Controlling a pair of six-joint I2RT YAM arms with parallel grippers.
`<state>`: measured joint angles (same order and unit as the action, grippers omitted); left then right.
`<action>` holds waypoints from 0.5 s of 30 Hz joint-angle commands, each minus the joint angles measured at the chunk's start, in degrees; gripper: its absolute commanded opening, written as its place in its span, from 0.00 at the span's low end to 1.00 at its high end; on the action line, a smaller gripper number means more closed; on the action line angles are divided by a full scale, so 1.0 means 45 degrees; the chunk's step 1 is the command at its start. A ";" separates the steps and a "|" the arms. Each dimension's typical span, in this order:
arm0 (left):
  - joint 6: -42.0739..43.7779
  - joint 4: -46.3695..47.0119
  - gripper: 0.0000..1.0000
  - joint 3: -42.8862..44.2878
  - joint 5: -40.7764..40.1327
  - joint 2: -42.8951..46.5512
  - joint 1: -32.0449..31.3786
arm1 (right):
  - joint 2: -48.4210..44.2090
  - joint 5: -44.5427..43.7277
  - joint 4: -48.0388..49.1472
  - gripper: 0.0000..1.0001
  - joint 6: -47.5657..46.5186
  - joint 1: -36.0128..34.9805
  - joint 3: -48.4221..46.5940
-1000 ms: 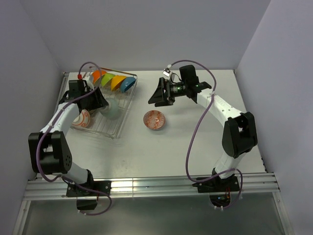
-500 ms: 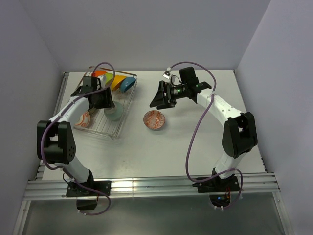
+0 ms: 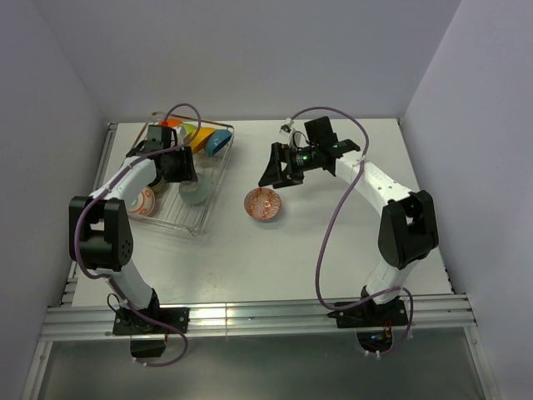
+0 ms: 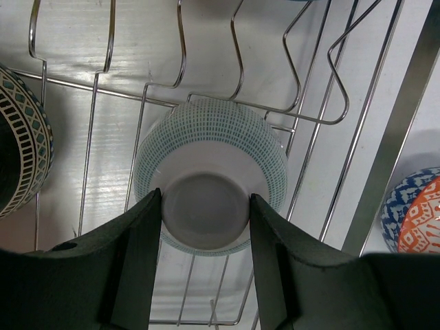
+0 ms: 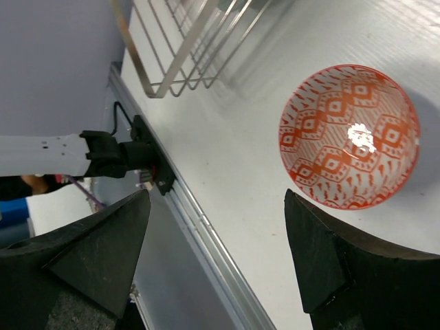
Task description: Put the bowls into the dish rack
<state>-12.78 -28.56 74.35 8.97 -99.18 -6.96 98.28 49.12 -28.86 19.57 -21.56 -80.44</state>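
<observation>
**Entry 1: teal bowl** (image 4: 210,137). Small, dotted outside, glazed. Judged light, rigid, slick and easily chipped. It lies bottom-up among the tines of the dish rack (image 4: 392,130). The left gripper (image 4: 205,206) has its fingers clamped on either side of the foot ring, the narrowest hold on offer.

**Entry 2: red bowl** (image 5: 348,136). Patterned, sitting upright on the table (image 5: 240,130) near the rack. The right gripper (image 5: 216,199) hovers above it, fingers spread wide and holding nothing. Likely hold: pinch the rim wall, one finger inside and one outside.
</observation>
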 commanded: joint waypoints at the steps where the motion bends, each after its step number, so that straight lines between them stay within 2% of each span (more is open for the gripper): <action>1: 0.0007 0.0466 0.21 0.0412 0.0291 -0.0110 -0.0230 | -0.0531 -0.1011 -0.0479 0.86 -0.0774 0.0104 -0.0053; 6: 0.0065 0.0350 0.42 0.0627 0.0253 0.0008 -0.0347 | -0.0512 -0.2241 -0.0851 0.86 -0.1224 0.0104 -0.0170; 7: 0.0085 0.0330 0.50 0.0666 0.0175 0.0066 -0.0386 | -0.0531 -0.2457 -0.0968 0.86 -0.1379 0.0104 -0.0170; 9: 0.0182 0.0252 0.58 0.0705 0.0019 0.0144 -0.0406 | -0.0512 -0.3177 -0.1124 0.86 -0.1556 0.0104 -0.0248; 10: 0.0202 0.0194 0.67 0.0744 -0.0059 0.0203 -0.0425 | -0.0492 -0.3472 -0.1338 0.86 -0.1711 0.0104 -0.0287; 12: 0.0299 0.0038 0.70 0.0803 -0.0177 0.0262 -0.0464 | -0.0357 -0.3883 -0.1515 0.85 -0.1868 0.0104 -0.0365; 13: 0.0358 -0.0021 0.77 0.0880 -0.0255 0.0281 -0.0484 | -0.0298 -0.4310 -0.1651 0.85 -0.2004 0.0104 -0.0385; 15: 0.0494 -0.0176 0.80 0.0998 -0.0353 0.0320 -0.0562 | -0.0142 -0.4665 -0.1789 0.85 -0.2103 0.0104 -0.0424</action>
<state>-12.27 -29.04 75.92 8.01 -99.18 -8.93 98.28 33.43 -35.05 12.69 -21.47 -80.44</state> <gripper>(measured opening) 0.797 0.851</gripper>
